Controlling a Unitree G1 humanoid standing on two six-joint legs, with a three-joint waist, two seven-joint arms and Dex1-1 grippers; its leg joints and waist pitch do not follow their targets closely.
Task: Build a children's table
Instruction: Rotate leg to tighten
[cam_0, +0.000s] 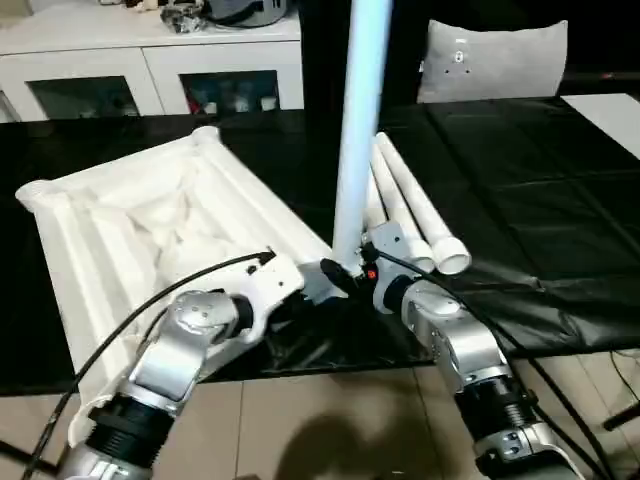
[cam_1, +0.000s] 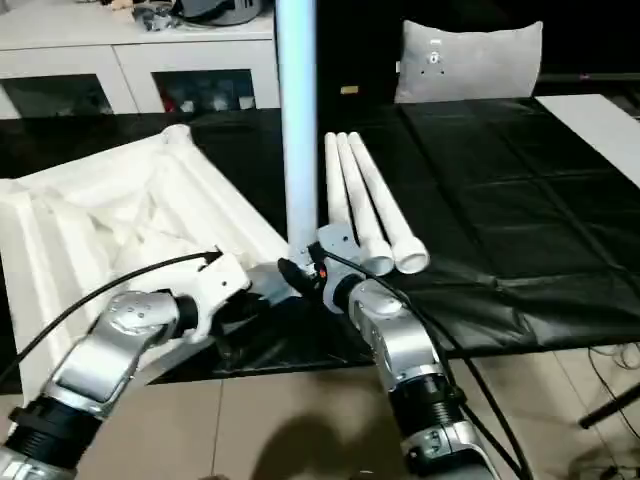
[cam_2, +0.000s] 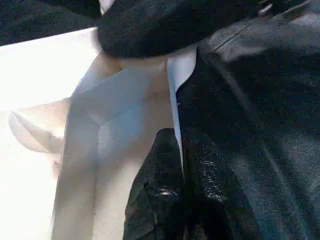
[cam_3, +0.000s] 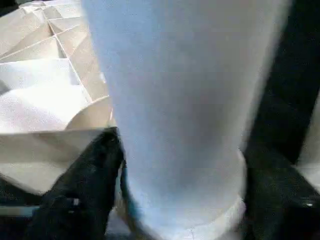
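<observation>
White plastic tabletop (cam_0: 150, 230) lies upside down on the black-covered table (cam_0: 540, 230), ribbed underside up: a grid of thin walls forms shallow cells, with raised rails along the long edges and round sockets at the corners. Its near right corner sits back from the table's front edge. One leg (cam_0: 360, 120), a smooth, white, slightly tapered tube, stands upright at that corner, its wider collared foot down at the socket; the top runs out of the head views. Right claw (cam_0: 345, 272) sits at the leg's base, black fingers (cam_3: 80, 190) spread to either side of the tube, one against the tabletop's rim wall; whether they press the tube, cannot tell. Left claw (cam_0: 322, 283) reaches in from the left along the tabletop's near edge, fingers (cam_2: 165, 200) pressed together, tips beside the corner and close to the right claw; the tabletop's thin rim wall is seen between its fingers. Three more legs (cam_0: 420, 215) lie flat side by side on the black cover just right of the upright one, touching along their lengths, open hollow ends toward the robot. The cover is glossy, creased sheet. Beyond the table: a white cabinet (cam_0: 150, 60) with glass doors, and a grey cushion (cam_0: 495, 60).
</observation>
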